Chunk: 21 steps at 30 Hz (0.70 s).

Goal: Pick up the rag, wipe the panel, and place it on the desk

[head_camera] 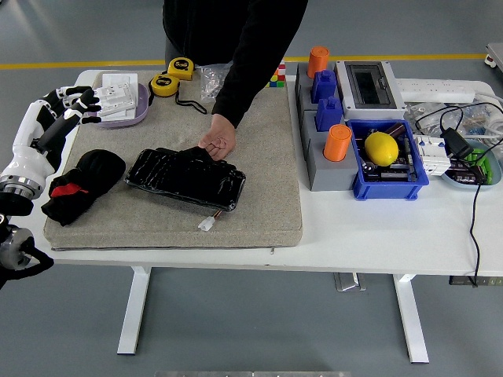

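A black rag with a red patch (81, 184) lies bunched at the left end of the grey felt mat (259, 169). Just to its right lies the glossy black panel (185, 177), with a small white plug on wires at its near edge. A person's hand (218, 141) rests on the panel's far edge, holding it down. My left hand (76, 102) hovers open, fingers spread, above the table's left rear, behind and to the left of the rag and apart from it. The right arm is out of sight.
A lilac tray (135, 111) with white sockets sits right beside my left hand. Two yellow tape measures (173, 76) lie on the mat's rear edge. At right stand grey and blue blocks with orange cups (337, 142), a blue bin holding a lemon (381, 148), and black cables (474, 204).
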Each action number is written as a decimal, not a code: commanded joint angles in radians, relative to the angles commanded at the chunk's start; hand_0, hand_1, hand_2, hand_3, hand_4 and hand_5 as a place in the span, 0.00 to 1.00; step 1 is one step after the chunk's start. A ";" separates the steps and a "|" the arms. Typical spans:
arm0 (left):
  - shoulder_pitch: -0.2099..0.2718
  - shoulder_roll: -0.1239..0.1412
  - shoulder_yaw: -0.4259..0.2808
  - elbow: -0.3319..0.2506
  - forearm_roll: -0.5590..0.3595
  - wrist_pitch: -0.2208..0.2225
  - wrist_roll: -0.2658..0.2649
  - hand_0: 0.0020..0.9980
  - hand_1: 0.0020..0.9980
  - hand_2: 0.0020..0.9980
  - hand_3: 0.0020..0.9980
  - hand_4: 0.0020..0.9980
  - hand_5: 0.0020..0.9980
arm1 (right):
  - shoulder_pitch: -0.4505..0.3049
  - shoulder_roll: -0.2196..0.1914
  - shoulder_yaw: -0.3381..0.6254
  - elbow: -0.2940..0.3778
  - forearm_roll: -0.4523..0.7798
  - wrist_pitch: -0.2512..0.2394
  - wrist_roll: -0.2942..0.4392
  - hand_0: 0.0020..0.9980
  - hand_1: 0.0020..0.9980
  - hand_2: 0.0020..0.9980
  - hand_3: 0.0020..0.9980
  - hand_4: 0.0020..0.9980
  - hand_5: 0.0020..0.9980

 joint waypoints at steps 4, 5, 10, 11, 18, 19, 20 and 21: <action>-0.001 -0.007 0.000 -0.001 0.008 -0.005 0.005 0.50 0.58 0.56 0.58 0.83 0.42 | -0.001 0.001 0.008 0.001 -0.004 -0.001 0.000 0.75 0.70 0.70 0.61 1.00 0.54; -0.002 -0.010 -0.001 0.000 0.009 -0.006 0.005 0.50 0.58 0.56 0.58 0.83 0.42 | -0.001 0.002 0.010 0.001 -0.004 -0.001 0.000 0.75 0.70 0.70 0.61 1.00 0.54; -0.003 -0.020 -0.003 0.002 0.006 -0.006 0.001 0.50 0.58 0.56 0.58 0.83 0.42 | 0.000 0.005 0.010 0.001 -0.004 -0.001 -0.001 0.75 0.70 0.70 0.61 1.00 0.54; -0.004 -0.021 -0.002 0.002 0.005 -0.006 0.001 0.50 0.58 0.56 0.58 0.83 0.42 | 0.000 0.005 0.010 0.001 -0.003 -0.001 -0.001 0.75 0.70 0.70 0.61 1.00 0.54; -0.004 -0.020 -0.003 0.004 0.003 -0.004 -0.001 0.50 0.58 0.56 0.58 0.83 0.42 | 0.000 0.004 0.012 0.005 -0.004 -0.003 0.001 0.75 0.70 0.70 0.61 1.00 0.54; -0.004 -0.021 -0.004 0.005 0.002 -0.004 -0.001 0.50 0.58 0.56 0.58 0.83 0.42 | 0.000 0.004 0.012 0.005 -0.004 -0.003 0.001 0.75 0.70 0.70 0.61 1.00 0.54; -0.004 -0.021 -0.005 0.006 0.002 -0.004 -0.001 0.50 0.58 0.56 0.58 0.83 0.42 | -0.001 0.004 0.011 0.005 -0.004 -0.002 0.001 0.75 0.70 0.70 0.61 1.00 0.54; -0.003 -0.021 -0.005 0.007 0.003 -0.004 -0.001 0.50 0.58 0.56 0.58 0.83 0.42 | -0.001 0.004 0.011 0.004 -0.003 -0.002 0.001 0.75 0.70 0.70 0.61 1.00 0.54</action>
